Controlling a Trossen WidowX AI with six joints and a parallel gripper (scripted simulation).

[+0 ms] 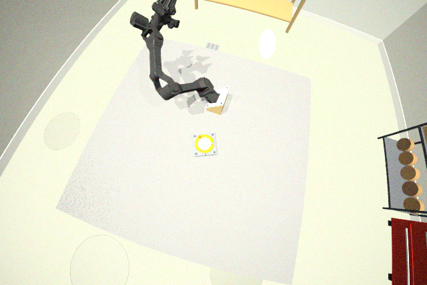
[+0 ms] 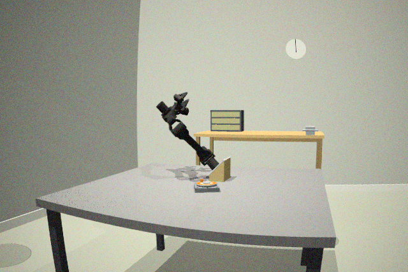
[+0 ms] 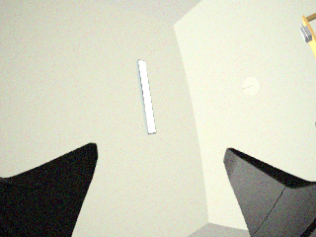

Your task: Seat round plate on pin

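On the bench (image 2: 263, 203), the plate (image 1: 204, 143) sits on its base (image 1: 197, 153), seemingly tilted; the end effector (image 1: 171, 0) hangs open, well apart.

Behind your grey table (image 2: 263, 203), a wooden bench (image 2: 260, 135) stood at twelve o'clock, carrying a drawer unit (image 2: 227, 120) and a small grey block (image 2: 310, 129). A wall clock (image 2: 295, 48) hung at one o'clock. A rack of brown discs (image 1: 408, 175) stood at three o'clock, above a red cabinet (image 1: 408, 250).
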